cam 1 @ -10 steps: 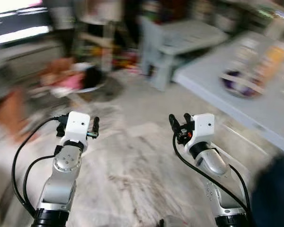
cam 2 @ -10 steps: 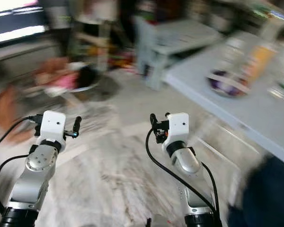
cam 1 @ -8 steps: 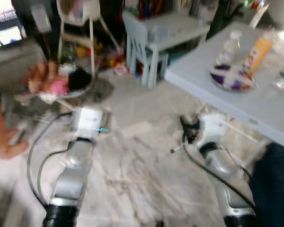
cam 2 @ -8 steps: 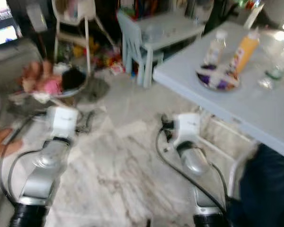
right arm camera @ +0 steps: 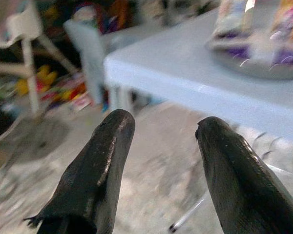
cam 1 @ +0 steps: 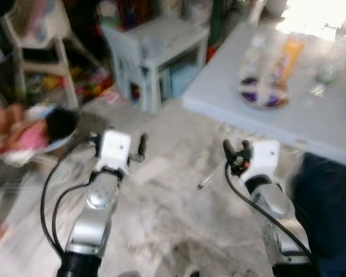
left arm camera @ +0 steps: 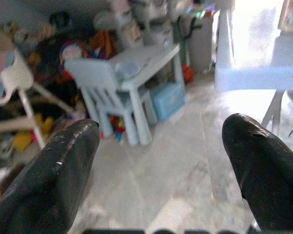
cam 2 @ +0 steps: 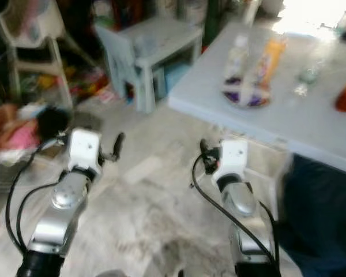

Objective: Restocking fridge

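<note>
Both arms are raised in front of me over a marbled floor. My left gripper [cam 1: 118, 140] is open with nothing between its fingers [left arm camera: 63, 165]. My right gripper [cam 1: 235, 148] is open too, pointing toward the light blue table [cam 1: 323, 124] at the right; its fingers [right arm camera: 107, 146] hold nothing. On that table stand an orange bottle [cam 1: 289, 55] and a clear bottle [cam 1: 254, 57] behind a purple plate [cam 1: 264, 99]. The picture is blurred.
A small pale blue child's table [cam 1: 167, 34] and chair [cam 1: 127, 66] stand ahead, a white high chair [cam 1: 40, 40] at the left, toys on the floor and a small child lying in a low seat. A white table leg shows near the right gripper. Something dark blue [cam 1: 328, 213] is at my right.
The whole view has shifted, so the camera moved: the blue table and child's furniture now sit closer and more central. Both arms stay raised with their grippers open.
</note>
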Controlling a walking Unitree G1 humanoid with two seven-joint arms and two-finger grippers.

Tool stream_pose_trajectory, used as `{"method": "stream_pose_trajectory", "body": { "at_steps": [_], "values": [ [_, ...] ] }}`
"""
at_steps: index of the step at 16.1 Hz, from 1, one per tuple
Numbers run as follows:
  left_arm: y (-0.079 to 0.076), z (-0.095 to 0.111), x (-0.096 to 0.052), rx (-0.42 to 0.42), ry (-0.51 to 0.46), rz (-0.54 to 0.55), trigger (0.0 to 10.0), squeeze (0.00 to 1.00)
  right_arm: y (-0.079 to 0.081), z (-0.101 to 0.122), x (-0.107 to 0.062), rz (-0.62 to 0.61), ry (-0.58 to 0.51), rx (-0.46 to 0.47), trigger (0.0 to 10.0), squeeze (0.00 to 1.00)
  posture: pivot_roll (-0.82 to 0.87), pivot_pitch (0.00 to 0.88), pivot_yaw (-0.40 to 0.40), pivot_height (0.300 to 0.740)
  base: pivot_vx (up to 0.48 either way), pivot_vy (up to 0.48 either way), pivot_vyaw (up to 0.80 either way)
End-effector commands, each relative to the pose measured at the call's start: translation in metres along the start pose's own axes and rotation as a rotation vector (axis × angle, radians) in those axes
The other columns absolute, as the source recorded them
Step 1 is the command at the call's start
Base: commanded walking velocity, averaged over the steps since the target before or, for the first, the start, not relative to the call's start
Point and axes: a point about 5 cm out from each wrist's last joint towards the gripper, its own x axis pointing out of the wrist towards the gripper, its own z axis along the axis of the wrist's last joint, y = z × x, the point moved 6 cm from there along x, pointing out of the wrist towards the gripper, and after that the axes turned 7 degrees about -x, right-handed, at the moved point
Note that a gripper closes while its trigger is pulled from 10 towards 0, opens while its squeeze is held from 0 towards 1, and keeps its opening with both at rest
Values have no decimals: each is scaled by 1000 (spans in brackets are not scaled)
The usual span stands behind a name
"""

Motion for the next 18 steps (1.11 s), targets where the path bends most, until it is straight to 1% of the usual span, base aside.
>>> {"method": "stream_pose_trajectory", "body": {
  "at_steps": [1, 2, 3, 4, 5, 7, 9, 11, 12, 14, 18],
  "values": [
    [22, 3, -4, 16, -20, 61, 10000, 0, 4, 22, -1, -6, -89, 5, 10000, 0, 40, 32, 19, 740, 289, 382, -800],
    [26, 5, -7, 24, -32, 73, 10000, 0, -4, 29, -4, -50, -119, -11, 10000, 0, 43, 34, 22, 740, 285, 386, -800],
    [27, 6, -7, 17, -36, 74, 10000, 0, -7, 30, -3, -64, -121, -10, 10000, 0, 45, 37, 22, 740, 289, 386, -800],
    [28, 9, -9, 24, -41, 74, 10000, 0, -17, 34, -5, -122, -127, 13, 10000, 0, 53, 49, 26, 740, 285, 386, -800],
    [29, 9, -11, 12, -41, 76, 10000, 0, -21, 35, -6, -142, -126, 13, 10000, 0, 51, 56, 25, 740, 285, 386, -800],
    [23, 5, -12, -8, -37, 53, 10000, 0, -23, 32, -7, -154, -115, 0, 10000, 0, 42, 56, 25, 740, 317, 360, -800],
    [12, 10, -9, -43, -55, 11, 10000, 0, -24, 35, -5, -172, -117, -9, 10000, 0, 37, 53, 26, 740, 360, 319, -800],
    [10, 11, -8, -48, -60, 8, 10000, 0, -26, 34, -6, -181, -116, -15, 10000, 0, 35, 52, 27, 740, 375, 300, -800],
    [9, 8, -9, -52, -50, 4, 10000, 0, -28, 31, -8, -187, -107, -16, 10000, 1000, 33, 50, 29, 740, 401, 259, -800],
    [8, 5, -9, -48, -40, 0, 10000, 0, -26, 31, -8, -176, -110, -3, 10000, 1000, 31, 49, 29, 740, 420, 0, -663],
    [4, 4, -9, -47, -37, -14, 10000, 0, -26, 29, -7, -185, -105, 11, 10000, 1000, 35, 46, 30, 740, 452, 0, 0]
  ]
}}
